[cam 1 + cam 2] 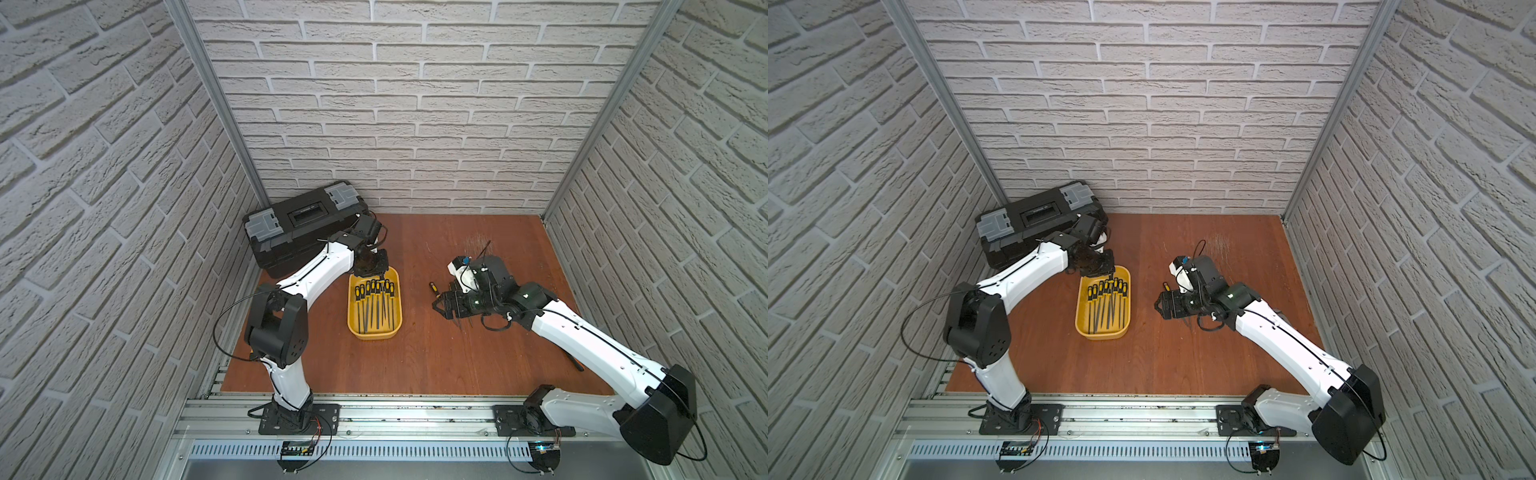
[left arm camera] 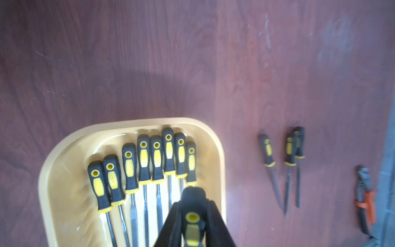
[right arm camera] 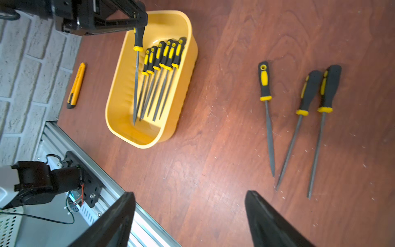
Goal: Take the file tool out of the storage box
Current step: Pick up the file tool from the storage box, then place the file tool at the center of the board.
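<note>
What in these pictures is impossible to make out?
- Three loose files: the right arm covers nearly all of them in both top views.
- Held file: in the left wrist view its blade runs off the picture's edge, past the left end effector.
- Pliers: blurred, beside the left wrist view's edge.

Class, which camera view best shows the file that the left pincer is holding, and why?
The right wrist view: it shows the held file full length, handle clamped in the left pincer, tip down over the storage box. The left wrist view shows only its handle end between the fingers; both top views show a tiny dark sliver.
</note>
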